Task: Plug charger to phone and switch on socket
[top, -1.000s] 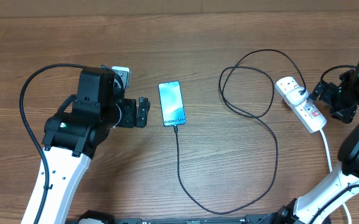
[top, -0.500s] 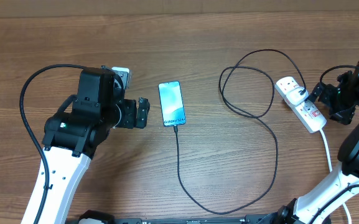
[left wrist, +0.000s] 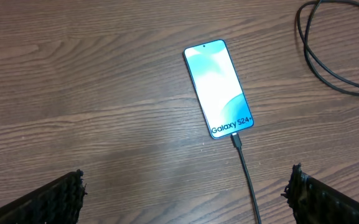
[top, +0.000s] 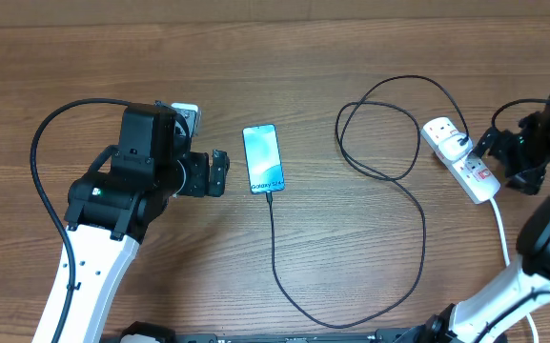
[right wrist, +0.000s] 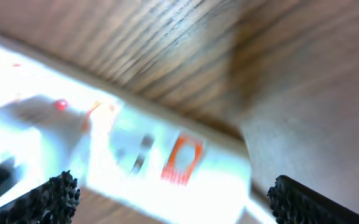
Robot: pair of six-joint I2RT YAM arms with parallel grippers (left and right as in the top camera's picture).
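Charger (left wrist: 243,163) cable swings closest to the robot's bases in one wide bend on the wooden counter (top: 255,57). From there it runs straight up to the phone (top: 263,158), where its small black connector sits in the end printed "Galaxy S24+". The phone lies flat, screen up and lit blue-teal, near the middle of the counter. Just to its left is the left gripper (left wrist: 188,200), fingers spread wide and holding nothing; in its wrist view the phone and connector lie ahead of it.

On the other side of the bend the cable climbs to the right of the phone and coils into overlapping loops, which lie between the phone and the socket (top: 465,164). The socket rests slanted near the right edge, well apart from the phone. The charger's plug is seated near its far end, and a thick white cord (top: 499,224) trails back toward the bases.

The right gripper (right wrist: 185,199) hangs at the socket's outer side, fingers spread wide and empty. Its blurred wrist view shows an orange switch (right wrist: 180,160) between them, and I cannot tell whether a finger touches the strip.
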